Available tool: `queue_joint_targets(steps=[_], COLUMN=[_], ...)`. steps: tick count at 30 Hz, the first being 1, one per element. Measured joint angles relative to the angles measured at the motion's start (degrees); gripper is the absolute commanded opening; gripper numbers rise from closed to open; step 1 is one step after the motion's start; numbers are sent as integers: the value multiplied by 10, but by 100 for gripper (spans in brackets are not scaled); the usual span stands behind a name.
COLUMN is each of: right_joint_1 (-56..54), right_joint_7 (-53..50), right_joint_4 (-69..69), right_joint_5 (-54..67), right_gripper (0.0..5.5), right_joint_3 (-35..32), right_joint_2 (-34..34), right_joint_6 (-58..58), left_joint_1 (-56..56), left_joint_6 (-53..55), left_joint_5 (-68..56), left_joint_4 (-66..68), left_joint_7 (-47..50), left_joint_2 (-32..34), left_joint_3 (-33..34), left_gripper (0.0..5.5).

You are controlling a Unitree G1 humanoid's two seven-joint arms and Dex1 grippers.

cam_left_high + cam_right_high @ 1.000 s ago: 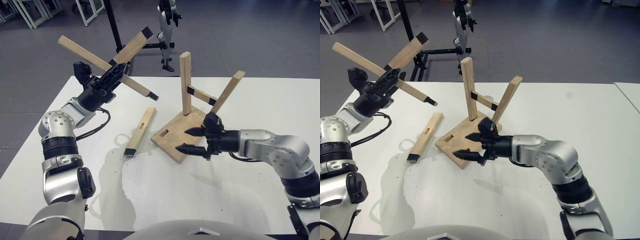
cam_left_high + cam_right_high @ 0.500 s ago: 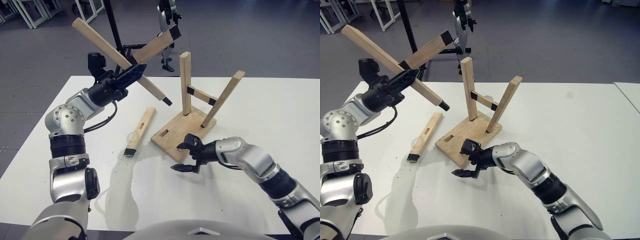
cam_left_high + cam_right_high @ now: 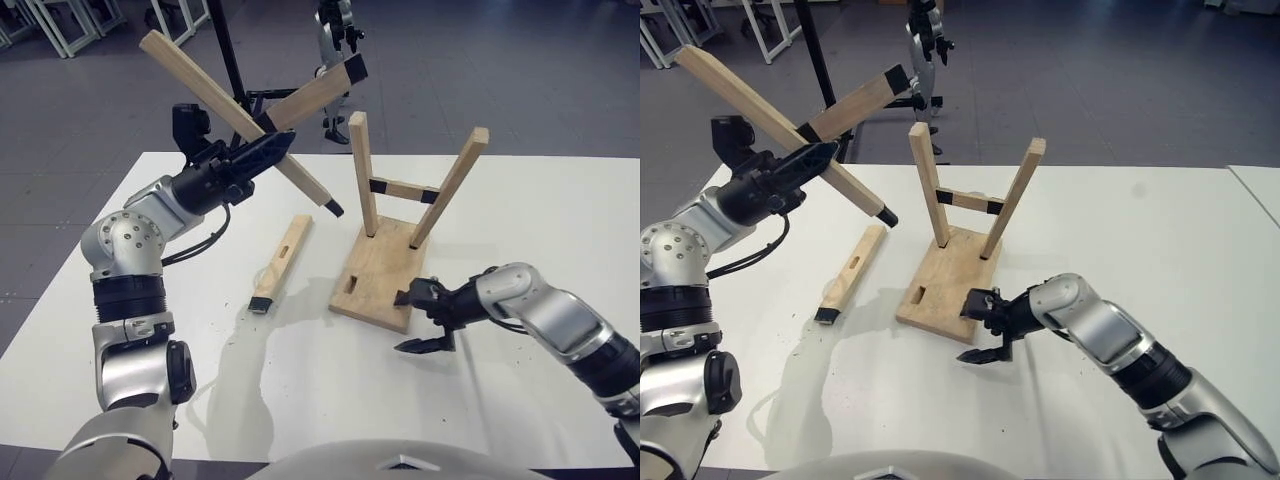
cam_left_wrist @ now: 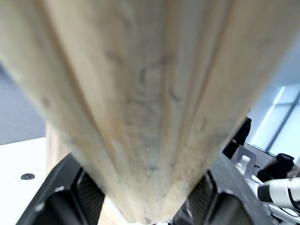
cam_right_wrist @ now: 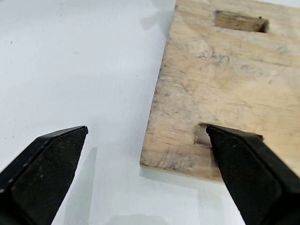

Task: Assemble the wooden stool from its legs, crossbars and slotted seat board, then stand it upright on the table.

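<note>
- Here, your slotted seat board (image 3: 378, 275) lies flat on the white surface (image 3: 540, 215). A nearly upright leg (image 3: 361, 175) and a leaning leg (image 3: 449, 186) are planted in its far end, and a short crossbar (image 3: 403, 189) bridges the two above the board.
- Your right gripper (image 3: 413, 322) sits low at the seat board's near right corner, its fingers (image 5: 47, 157) spread wide and holding nothing. In the right wrist view, one fingertip reaches over the board's edge at a notch-like slot, and the other lies off the board over bare surface.
- An empty slot (image 5: 241, 21) shows farther along the seat board, with nothing set in it.
- Your left gripper (image 3: 258, 155) rides high, up and to the left of the seat board, clamped on a leg with a crossbar joined to it. The leg's black-tipped end slants down toward the board and stops just short of the nearly upright leg.
- In the left wrist view, pale wood is pressed between the left gripper's dark fingers (image 4: 70, 197).
- A loose leg (image 3: 281, 261), slotted at its middle, lies flat on the surface just left of the seat board and clear of it, with its black end on the near side.
</note>
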Motion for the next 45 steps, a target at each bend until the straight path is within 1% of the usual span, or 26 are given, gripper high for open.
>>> queue_joint_targets(steps=[2, 4, 6, 10, 12, 14, 16, 18, 21, 23, 26, 28, 30, 32, 36, 45], right_joint_1=[-2, -2, -4, -13, -16, -25, -50, -71, -98, -114, -128, -134, -125, -105, -78, -67], right_joint_7=[26, 51, 72, 92, 103, 114, 117, 118, 120, 80, -64, -198, -266, -292, -329, -342], right_joint_4=[27, 50, 74, 111, 111, 123, 141, 145, 147, 161, 241, 313, 328, 311, 279, 315], right_joint_5=[-15, -34, -52, -68, -75, -79, -81, -76, -35, -31, -64, -72, -69, -61, -52, -67], right_gripper=[470, 470, 470, 470, 470, 470, 470, 470, 470, 470, 470, 470, 470, 470, 470, 470], right_joint_3=[-14, -25, -30, -45, -47, -49, -65, -78, -120, -147, -191, -245, -268, -271, -280, -280], right_joint_2=[-34, -63, -75, -72, -68, -64, -54, -40, -13, 9, 68, 143, 208, 246, 289, 289], right_joint_6=[-23, -45, -70, -83, -82, -84, -82, -70, -11, 13, 40, 66, 83, 100, 120, 51], left_joint_1=[66, 116, 124, 123, 124, 126, 147, 163, 176, 177, 176, 175, 168, 160, 159, 161], left_joint_6=[-13, -18, -35, -136, -189, -196, -204, -250, -311, -334, -357, -364, -369, -370, -370, -363], left_joint_5=[13, 16, 21, 88, 107, 98, 91, 94, 119, 129, 135, 135, 135, 134, 134, 122], left_joint_4=[-75, -120, -130, -132, -134, -136, -133, -123, -69, -39, -5, 8, 9, 9, 8, -26], left_joint_7=[-40, -56, -48, 30, 33, 31, 11, -25, -76, -100, -116, -116, -116, -116, -115, -99], left_joint_2=[11, 8, -6, -87, -122, -140, -150, -165, -174, -175, -177, -181, -181, -181, -181, -184], left_joint_3=[-42, -71, -78, -107, -124, -127, -132, -137, -156, -160, -159, -156, -154, -153, -148, -134], left_gripper=[205, 205, 205, 205, 205, 205, 205, 205, 205, 205, 205, 205, 205, 205, 205, 205])
